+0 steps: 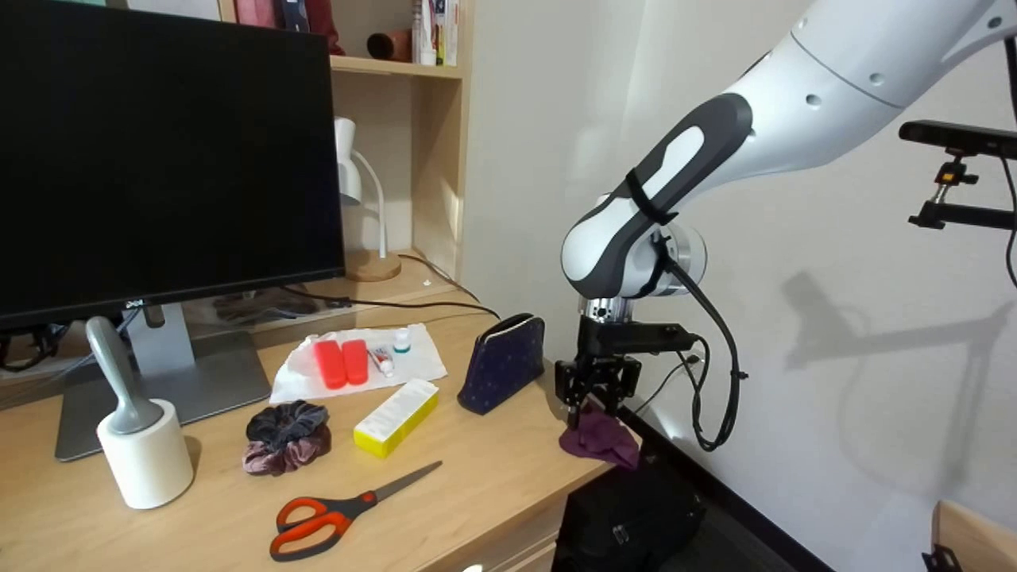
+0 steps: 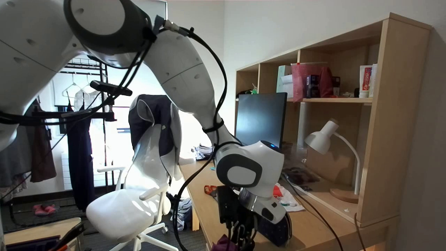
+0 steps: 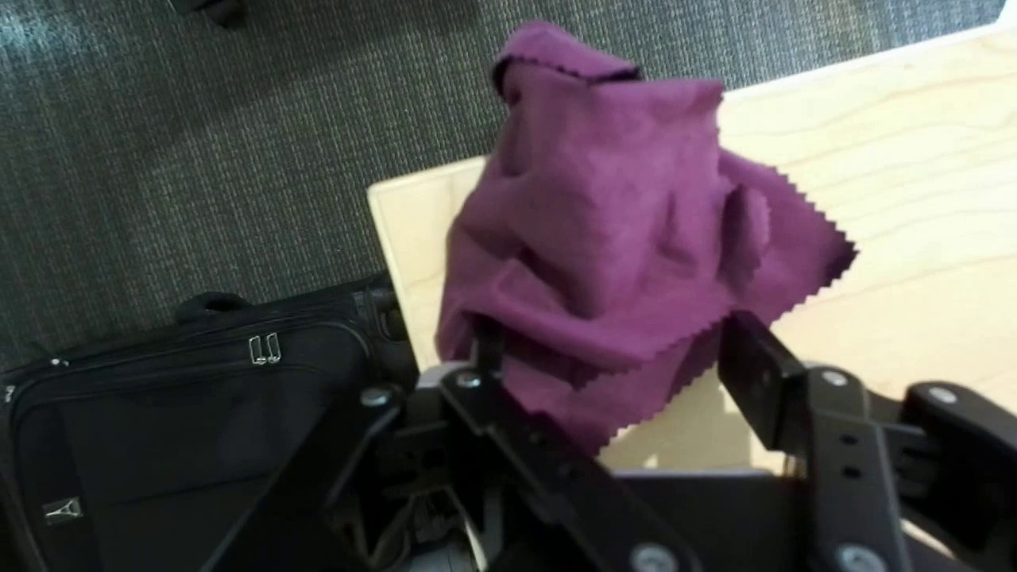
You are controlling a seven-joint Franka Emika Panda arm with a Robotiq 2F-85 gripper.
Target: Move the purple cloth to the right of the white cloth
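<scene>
The purple cloth (image 1: 601, 439) lies crumpled on the desk's near corner and hangs partly over the edge. It also shows at the bottom of an exterior view (image 2: 223, 244) and fills the middle of the wrist view (image 3: 604, 214). My gripper (image 3: 616, 342) is open. Its fingers are spread wide, with part of the cloth's zigzag edge between and under them. In an exterior view the gripper (image 1: 592, 409) is low over the cloth. The white cloth (image 1: 425, 353) lies flat toward the back of the desk, with small items on it; part shows in an exterior view (image 2: 291, 202).
A dark blue pouch (image 1: 504, 365) stands between the gripper and the white cloth. A yellow box (image 1: 397, 417), scissors (image 1: 342, 516), scrunchies (image 1: 286, 437) and a lint roller (image 1: 143, 453) lie or stand on the desk. A black suitcase (image 3: 199, 421) is below the desk edge.
</scene>
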